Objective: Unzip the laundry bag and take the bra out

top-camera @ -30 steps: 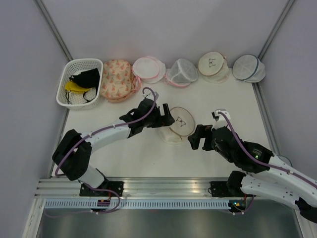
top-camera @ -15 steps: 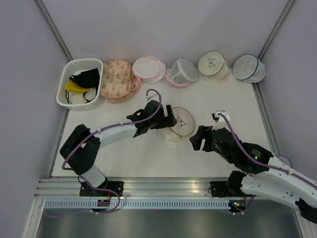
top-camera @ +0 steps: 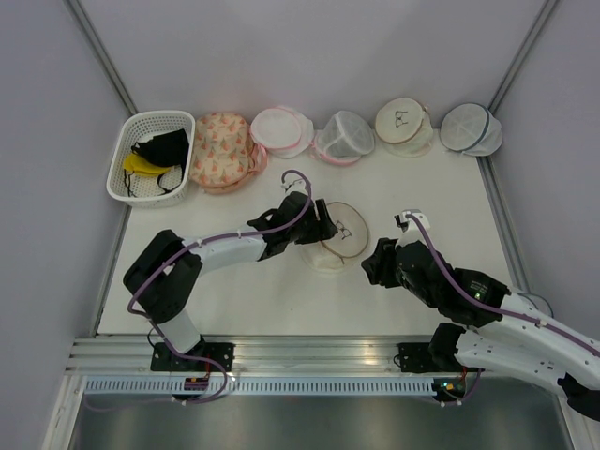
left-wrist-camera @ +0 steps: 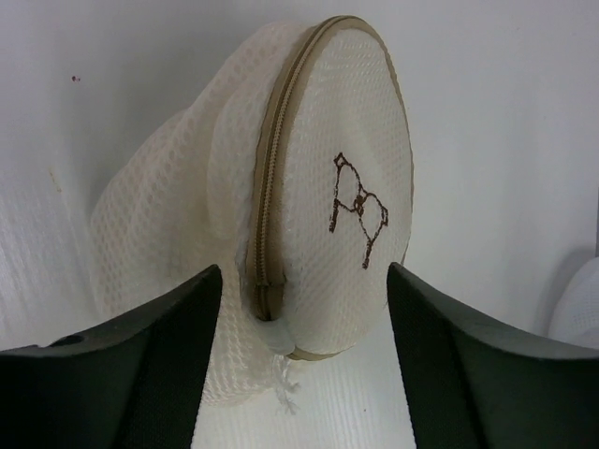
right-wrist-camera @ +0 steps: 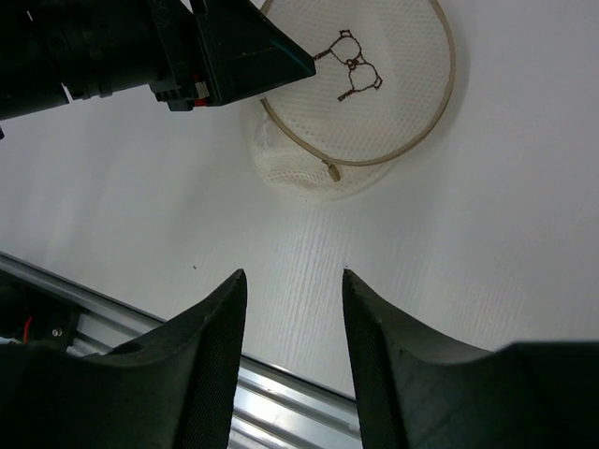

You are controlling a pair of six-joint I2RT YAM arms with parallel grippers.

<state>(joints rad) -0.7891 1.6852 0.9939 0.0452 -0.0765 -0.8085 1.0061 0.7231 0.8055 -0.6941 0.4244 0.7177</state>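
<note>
The bag point(top-camera: 339, 236) lies mid-table point(top-camera: 431, 197) on its dome, tilted, with its tan zip point(left-wrist-camera: 267, 187) closed. The left gripper point(left-wrist-camera: 304, 374) is spread at the bag's left edge, one finger on either side of the zip seam, not clamping it. The right gripper point(right-wrist-camera: 292, 360), also spread, hovers over the table just right of the bag, holding nothing.

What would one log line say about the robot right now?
zip: looks closed | left gripper: open, at zip edge of laundry bag | right gripper: open, empty, apart from bag | bra: unseen
</note>
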